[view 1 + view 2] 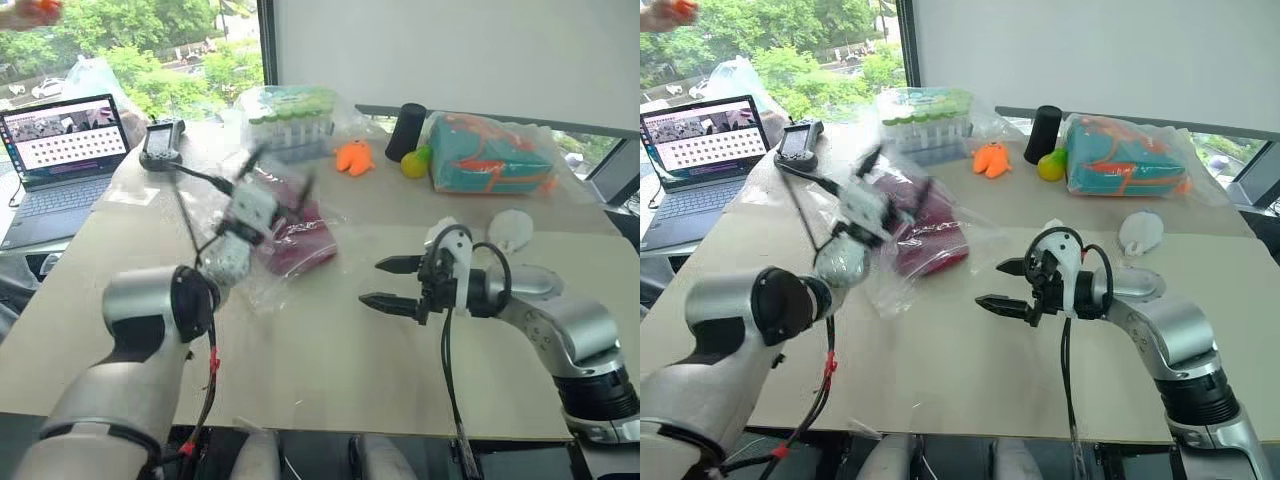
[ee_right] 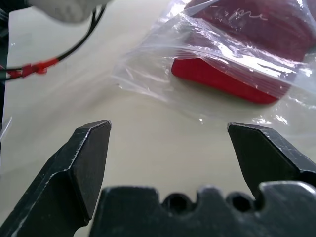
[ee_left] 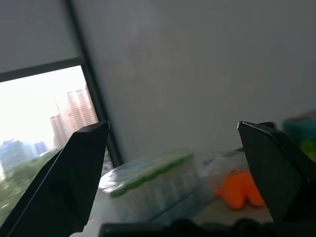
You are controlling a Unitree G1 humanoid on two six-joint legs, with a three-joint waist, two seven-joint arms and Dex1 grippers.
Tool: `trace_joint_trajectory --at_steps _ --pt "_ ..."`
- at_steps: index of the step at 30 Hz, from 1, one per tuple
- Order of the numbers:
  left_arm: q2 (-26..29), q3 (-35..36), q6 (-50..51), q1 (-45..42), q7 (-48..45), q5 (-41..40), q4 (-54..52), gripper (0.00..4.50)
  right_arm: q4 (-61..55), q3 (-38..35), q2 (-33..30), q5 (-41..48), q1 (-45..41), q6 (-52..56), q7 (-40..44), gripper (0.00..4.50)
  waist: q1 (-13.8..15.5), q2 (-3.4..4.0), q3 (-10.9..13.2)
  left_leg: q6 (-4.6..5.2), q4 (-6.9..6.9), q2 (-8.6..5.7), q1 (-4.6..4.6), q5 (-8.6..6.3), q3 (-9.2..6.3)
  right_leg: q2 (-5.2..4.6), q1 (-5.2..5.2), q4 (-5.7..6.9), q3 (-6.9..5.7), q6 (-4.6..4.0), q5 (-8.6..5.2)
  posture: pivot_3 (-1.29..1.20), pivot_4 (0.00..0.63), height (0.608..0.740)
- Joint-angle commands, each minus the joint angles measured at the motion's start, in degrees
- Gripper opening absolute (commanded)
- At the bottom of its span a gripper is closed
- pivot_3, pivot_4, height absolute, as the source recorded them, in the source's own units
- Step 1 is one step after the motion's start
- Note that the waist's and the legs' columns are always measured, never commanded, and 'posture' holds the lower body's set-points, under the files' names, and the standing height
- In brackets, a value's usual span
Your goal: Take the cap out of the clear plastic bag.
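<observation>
We see both grippers spread wide, empty: the left gripper [image 3: 173,148] raised, the right gripper [image 1: 388,282] above the beige table [image 1: 330,360]. The maroon cap [image 2: 247,54] lies inside the clear plastic bag [image 2: 163,64] near the middle of the table.

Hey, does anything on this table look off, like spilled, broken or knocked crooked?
Nothing looks spilled or broken. The cap lies inside the clear plastic bag, which is crumpled on the table. The left gripper is open and tilted up toward the window, and the right gripper is open, facing the bag.
</observation>
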Motion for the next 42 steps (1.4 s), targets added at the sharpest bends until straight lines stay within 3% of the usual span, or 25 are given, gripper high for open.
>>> trace_joint_trajectory --at_steps 1,8,14,16,19,27,33,42 --pt "5.6 1.5 -1.3 0.5 -6.1 8.1 1.2 4.47 -0.6 -1.1 -0.3 0.0 -0.7 -0.7 0.1 4.50 -0.4 0.00 0.0 0.00 0.00 0.01 0.00 0.00 0.01 0.01 -0.03 0.01 0.01 -0.01 0.00 0.00 0.150 0.740" --pt "10.0 12.2 10.7 2.7 -23.7 9.1 1.2 4.47 -0.8 -1.4 -0.9 -0.3 -0.5 -0.5 0.3 4.50 -0.7 0.06 0.0 0.01 0.00 0.03 0.05 0.00 0.01 -0.01 0.00 0.10 -0.01 0.01 -0.01 0.00 0.150 0.740" --pt "11.1 24.0 28.5 3.5 -50.1 2.9 1.2 4.47 -1.0 -1.6 -1.2 -0.3 -0.1 -0.2 0.1 4.50 -1.0 0.07 0.0 0.01 -0.01 0.06 0.02 0.00 0.01 0.00 -0.05 0.10 -0.02 0.01 -0.02 0.00 0.150 0.740" --pt "13.1 27.2 42.1 1.1 -63.0 -1.4 1.2 4.47 -1.2 -1.3 -1.1 -0.2 -0.1 -0.1 0.0 4.50 -1.4 0.07 0.0 0.01 -0.01 0.06 0.02 0.00 0.01 0.01 -0.04 0.11 -0.02 0.00 -0.02 0.00 0.150 0.740" --pt "16.9 27.7 54.5 -2.2 -74.5 -3.9 1.2 4.47 -1.0 -1.0 -1.1 -0.3 -0.3 -0.1 0.1 4.50 -2.1 0.08 0.0 0.01 -0.01 0.07 0.01 0.00 -0.01 0.03 -0.07 0.14 -0.03 -0.02 -0.05 0.00 0.150 0.740" --pt "22.2 22.2 79.3 -18.0 -88.2 -4.9 1.2 4.47 -0.4 -0.4 -0.9 -0.9 -0.1 -0.9 0.3 4.50 -3.0 0.06 0.0 0.02 -0.04 0.08 -0.03 0.00 -0.14 0.04 -0.08 0.14 -0.11 0.36 -0.33 0.00 0.150 0.740" --pt "21.5 16.5 80.8 -17.4 -98.3 -0.1 1.2 4.47 -0.4 -0.3 -0.6 -1.1 0.0 -1.0 0.4 4.50 -3.5 0.21 0.0 0.03 -0.05 0.11 0.04 -0.01 -0.14 0.05 -0.10 0.24 -0.11 0.34 -0.41 0.00 0.150 0.740" --pt "20.4 16.2 64.4 -11.9 -93.2 0.6 1.2 4.47 -1.2 -0.4 -0.6 -1.1 1.1 -1.0 0.2 4.50 -3.3 0.21 0.0 0.03 -0.05 0.14 0.01 -0.01 -0.16 0.05 -0.14 0.29 -0.12 0.03 -0.23 0.00 0.150 0.740"
